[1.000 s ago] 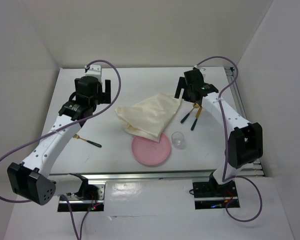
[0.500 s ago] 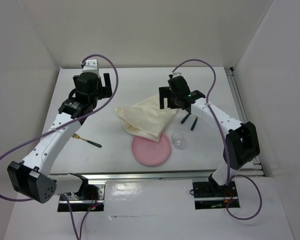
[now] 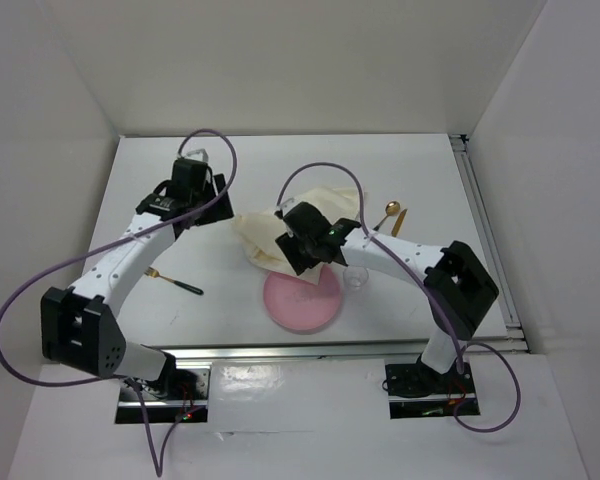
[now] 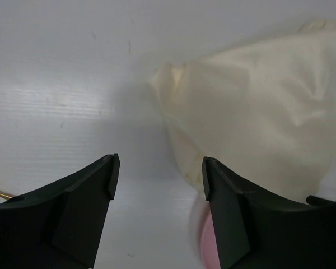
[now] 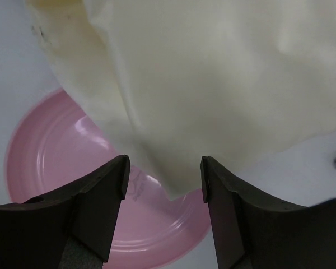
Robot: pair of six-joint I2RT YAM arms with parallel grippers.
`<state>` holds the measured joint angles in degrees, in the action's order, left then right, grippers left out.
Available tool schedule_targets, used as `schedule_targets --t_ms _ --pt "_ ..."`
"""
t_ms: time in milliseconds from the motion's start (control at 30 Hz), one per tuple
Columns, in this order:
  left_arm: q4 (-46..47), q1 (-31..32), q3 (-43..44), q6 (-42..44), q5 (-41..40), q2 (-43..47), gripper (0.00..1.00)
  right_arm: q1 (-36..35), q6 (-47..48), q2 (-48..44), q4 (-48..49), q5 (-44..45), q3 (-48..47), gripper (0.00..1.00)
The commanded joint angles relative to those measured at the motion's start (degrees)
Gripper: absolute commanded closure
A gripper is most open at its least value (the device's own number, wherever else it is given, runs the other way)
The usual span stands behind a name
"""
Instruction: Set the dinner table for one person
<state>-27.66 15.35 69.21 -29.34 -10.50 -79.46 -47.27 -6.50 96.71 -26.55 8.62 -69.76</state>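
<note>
On the dinner table a crumpled cream cloth lies in the middle, its near corner draped over a pink plate. My right gripper hovers open over that corner. In the right wrist view the gripper has the cloth tip between its fingers above the plate, without pinching it. My left gripper is open beside the cloth's left corner. In the left wrist view this gripper has bare table and the cloth's edge between its fingers, with the rest of the cloth just ahead to the right.
A clear cup stands right of the plate. A gold spoon and a knife lie to the right of the cloth. A black-handled gold fork lies at the near left. Metal rails run along the table's near and right edges.
My right arm swung left from the cutlery to the cloth's near corner over the plate. The left gripper dropped toward the cloth's left corner. Both grippers narrowed a little.
</note>
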Motion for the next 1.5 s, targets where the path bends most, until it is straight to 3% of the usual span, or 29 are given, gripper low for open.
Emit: schedule_targets --t_ms 0,233,367,600,800,1100,1233,1367,1467 --pt "-2.7 0.5 -3.5 -7.3 10.8 -4.1 0.24 -2.0 3.0 0.3 1.3 1.6 2.5 0.35" --pt "3.2 3.4 -12.7 -12.8 16.5 -5.6 0.27 -2.7 3.5 0.9 1.9 5.0 4.9 0.35" --pt "7.3 3.4 -16.3 -15.4 21.0 -7.1 0.27 -3.3 3.5 0.9 2.5 6.8 5.4 0.42" --pt "13.1 3.4 -18.1 -17.2 23.6 -9.6 0.24 -3.3 3.5 -0.2 2.5 8.6 5.9 0.7" --pt "13.6 3.4 -17.4 -17.2 21.9 -12.6 0.23 -3.3 3.5 -0.2 2.5 9.1 5.9 1.0" --pt "17.2 3.4 -15.7 -18.4 22.6 -16.3 0.39 -3.8 3.5 -1.3 0.7 10.2 3.6 1.0" --pt "17.7 3.4 -14.5 -18.4 23.8 -16.3 0.52 -3.8 3.5 -2.4 0.2 10.8 2.4 1.0" --pt "17.7 3.4 -13.0 -18.4 23.8 -17.4 0.55 -3.8 4.0 -2.4 -1.0 11.4 0.9 1.0" --pt "16.3 3.4 -11.8 -17.8 23.3 -17.9 0.74 -3.8 4.0 -3.0 -1.0 11.9 -0.4 1.0"
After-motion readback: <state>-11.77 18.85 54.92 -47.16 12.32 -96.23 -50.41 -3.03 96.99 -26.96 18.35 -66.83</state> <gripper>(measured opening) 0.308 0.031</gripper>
